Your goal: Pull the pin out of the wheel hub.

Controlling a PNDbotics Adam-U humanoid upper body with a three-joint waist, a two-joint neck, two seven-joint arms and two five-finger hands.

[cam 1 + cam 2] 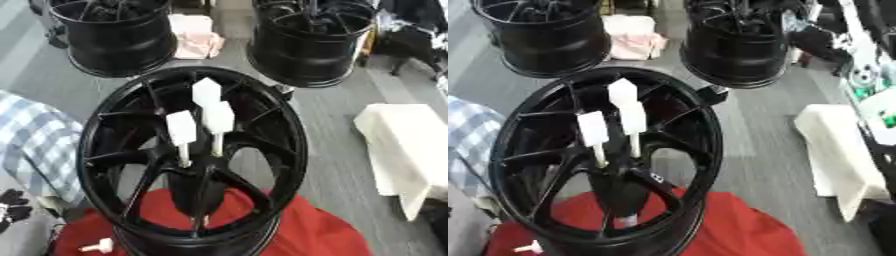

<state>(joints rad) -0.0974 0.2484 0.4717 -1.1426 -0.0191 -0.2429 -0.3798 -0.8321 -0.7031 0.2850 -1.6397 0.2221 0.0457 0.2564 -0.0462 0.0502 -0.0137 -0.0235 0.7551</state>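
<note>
A black wheel hub (284, 135) stands in the middle on a red cloth (324, 232), its spokes facing me. Three white pins with blocky heads stick up from its centre: one on the left (182, 129), one beside it (218, 118) and one behind them (206, 92). A small pale stub (626, 220) shows low in the hub between the spokes. A loose white pin (96, 246) lies on the red cloth at the hub's lower left. My right hand shows at the upper right of the right eye view.
Two more black wheels (114, 37) (311, 42) stand at the back, with a pale pink cloth (197, 42) between them. A white cloth (407, 145) lies to the right. A blue checked cloth (31, 140) lies to the left.
</note>
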